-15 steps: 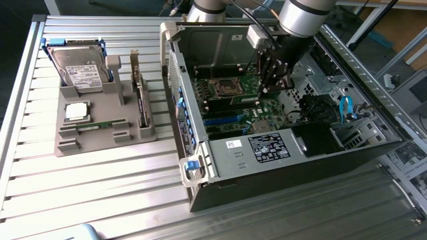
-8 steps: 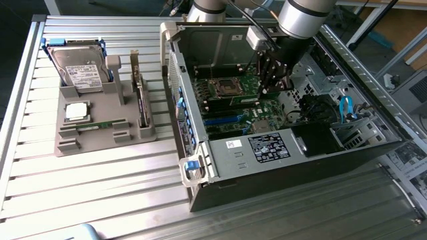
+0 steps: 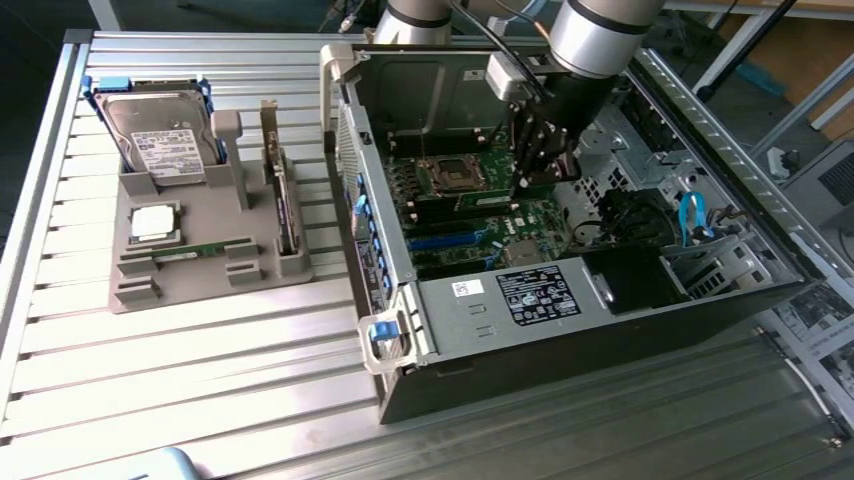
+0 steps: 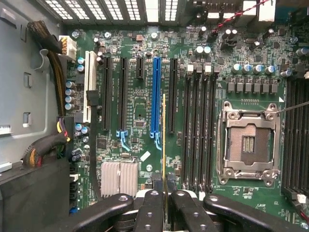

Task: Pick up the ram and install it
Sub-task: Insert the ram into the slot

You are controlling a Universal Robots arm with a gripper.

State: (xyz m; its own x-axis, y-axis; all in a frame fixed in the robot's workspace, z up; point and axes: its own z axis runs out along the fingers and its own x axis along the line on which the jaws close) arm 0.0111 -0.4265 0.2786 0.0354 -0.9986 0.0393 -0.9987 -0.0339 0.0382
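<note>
End effector (image 4: 164, 187) clenched on the ram (image 4: 164, 135) — stick seen edge-on, hanging over the motherboard (image 4: 140, 104), in line between blue slot (image 4: 156, 92) and black slot (image 4: 172, 92) — inside open computer case (image 3: 454, 300) on bench (image 3: 200, 380).

Exterior view high over open case (image 3: 601, 350); wrist view close above shared motherboard (image 4: 140, 104).

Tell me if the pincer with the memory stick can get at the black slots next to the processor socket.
Probably yes. The pincer grips the memory stick inside the open case, above the board; the black slots beside the socket lie bare, with no cable across them.
</note>
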